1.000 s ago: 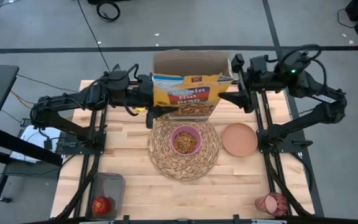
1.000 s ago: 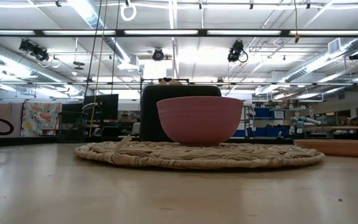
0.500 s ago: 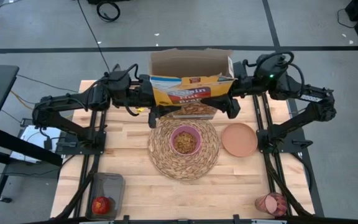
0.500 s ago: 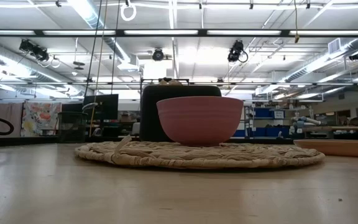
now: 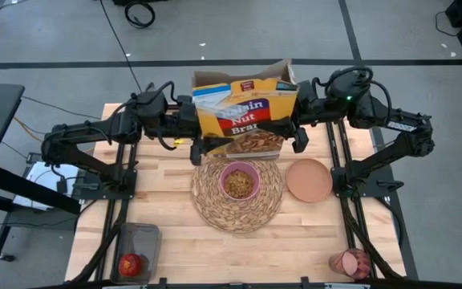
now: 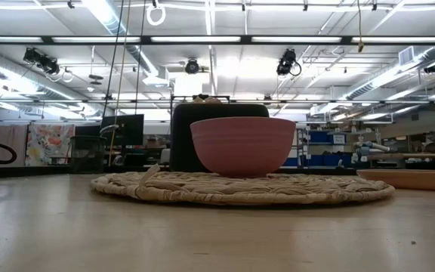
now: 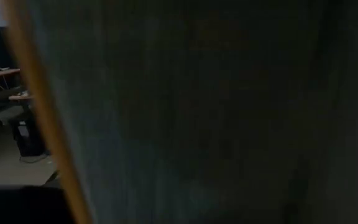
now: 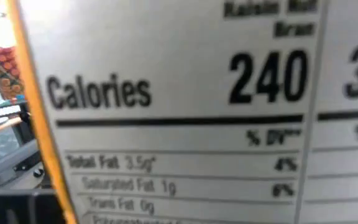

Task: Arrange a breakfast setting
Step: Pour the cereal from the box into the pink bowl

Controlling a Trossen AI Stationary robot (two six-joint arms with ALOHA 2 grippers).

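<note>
Table (image 5: 167, 233) w/ woven placemat (image 5: 237, 210) near its middle; all places given rel. to the placemat. Yellow cereal box (image 5: 245, 116) is held up just past its far edge, btwn both grippers: left gripper (image 5: 196, 143) at one side of the box, right gripper (image 5: 293, 132) at the other; can't tell how left's jaws stand, right's are part shut. Salmon plate (image 5: 309, 180) just beside the mat, right arm's side. Pink bowl (image 5: 239, 181) w/ cereal sits on the mat's centre. Pink tumbler (image 5: 350, 262) lies at the near corner on the right arm's side, apple (image 5: 130, 264) at the near corner on the left arm's side, both well apart from the mat.

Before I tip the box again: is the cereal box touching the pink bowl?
Apart. High view shows the cereal box held behind the pink bowl, with bare placemat between them.
</note>
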